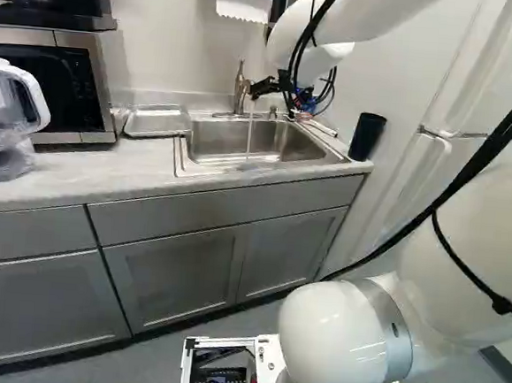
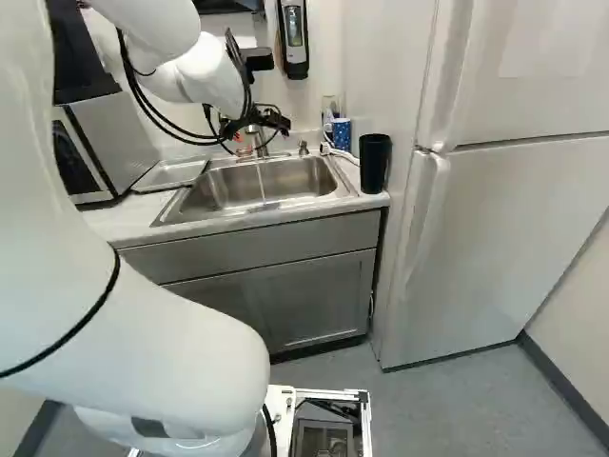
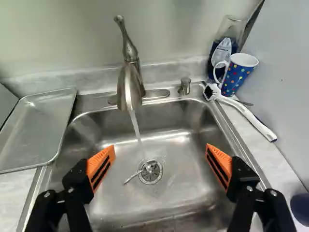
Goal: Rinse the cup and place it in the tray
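The gripper (image 1: pixel 262 87) hangs over the sink beside the faucet. In the wrist view the gripper (image 3: pixel 160 152) stands wide open, its orange pads far apart with only the basin below. The blue cup with coloured dots (image 3: pixel 236 76) is upright in the counter's back corner, on the brush side of the sink, beyond the gripper; the right base view shows the cup (image 2: pixel 341 133) too. The metal tray (image 3: pixel 34 133) lies flat on the counter across the basin from the cup. Water runs from the faucet (image 3: pixel 129 89) into the sink (image 3: pixel 183 179).
A white brush (image 3: pixel 251 117) and a bottle (image 3: pixel 226 46) stand or lie close to the cup. Some small utensil (image 3: pixel 133 177) rests at the drain. A black tumbler (image 2: pixel 374 164) stands near the fridge (image 2: pixel 476 209). The microwave (image 1: pixel 60 83) and a pitcher (image 1: pixel 4 118) are beyond the tray.
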Tool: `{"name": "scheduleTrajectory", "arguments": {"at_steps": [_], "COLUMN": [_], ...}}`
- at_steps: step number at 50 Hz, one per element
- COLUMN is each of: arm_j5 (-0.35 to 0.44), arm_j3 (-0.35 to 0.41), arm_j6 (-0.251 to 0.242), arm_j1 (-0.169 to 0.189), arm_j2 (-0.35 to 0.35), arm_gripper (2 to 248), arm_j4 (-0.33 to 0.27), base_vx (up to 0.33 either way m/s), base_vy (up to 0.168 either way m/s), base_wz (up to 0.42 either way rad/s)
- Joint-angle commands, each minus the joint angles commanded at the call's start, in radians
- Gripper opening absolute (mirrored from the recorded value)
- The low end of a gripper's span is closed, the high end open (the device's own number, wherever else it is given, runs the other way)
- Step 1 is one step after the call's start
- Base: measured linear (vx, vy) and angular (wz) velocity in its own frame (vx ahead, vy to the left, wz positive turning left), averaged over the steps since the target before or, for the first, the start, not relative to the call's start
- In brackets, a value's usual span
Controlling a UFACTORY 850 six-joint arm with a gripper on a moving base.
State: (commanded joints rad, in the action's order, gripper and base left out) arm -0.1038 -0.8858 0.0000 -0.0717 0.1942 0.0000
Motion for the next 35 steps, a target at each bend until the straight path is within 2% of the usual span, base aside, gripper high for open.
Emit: {"name": "scheduleTrajectory", "arguments": {"at_steps": [9, 35], "arm_j5": [-0.014, -0.014], "arm_j3": [0.017, 0.017], "arm_j6": [0.0, 0.0], "arm_j1": [0.011, 0.012], "arm_j2": [0.019, 0.019], "arm_gripper": [247, 247], "arm_j4": [0.0, 0.0], "base_vx": [0.0, 0.0], "base_vy": [0.0, 0.0], "base_wz": [0.0, 0.0]}}
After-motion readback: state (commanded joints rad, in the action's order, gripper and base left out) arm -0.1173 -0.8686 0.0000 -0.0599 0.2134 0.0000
